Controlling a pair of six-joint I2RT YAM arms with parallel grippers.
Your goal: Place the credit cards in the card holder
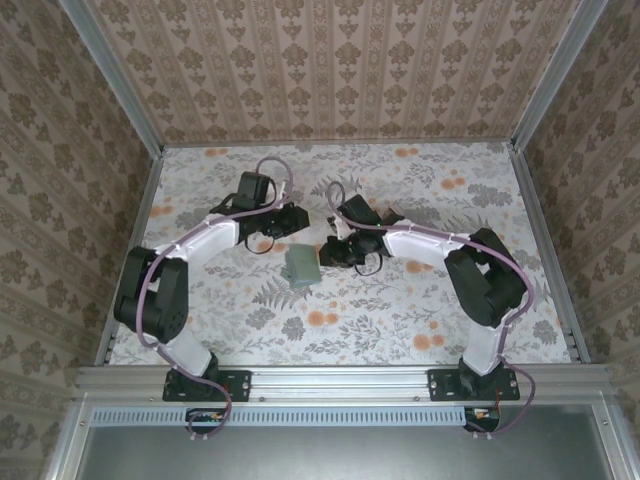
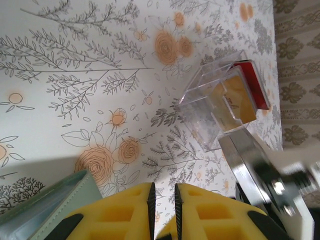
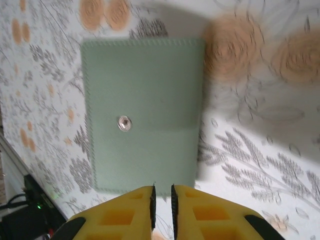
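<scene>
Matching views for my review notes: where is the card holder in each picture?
Top external: card holder at table centre, between the two grippers.
Left wrist: its corner at bottom left.
Right wrist: centre, flat, silver snap up.
Shared landmark: floral tablecloth.

no legible text, red mark on orange-yellow credit card (image 2: 235,102) too blurred to read

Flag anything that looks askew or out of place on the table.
Nothing is spilled or damaged. The card holder lies flat on the table, slightly skewed in the overhead view. The red and orange-yellow credit cards stand on edge in a clear tray.
</scene>
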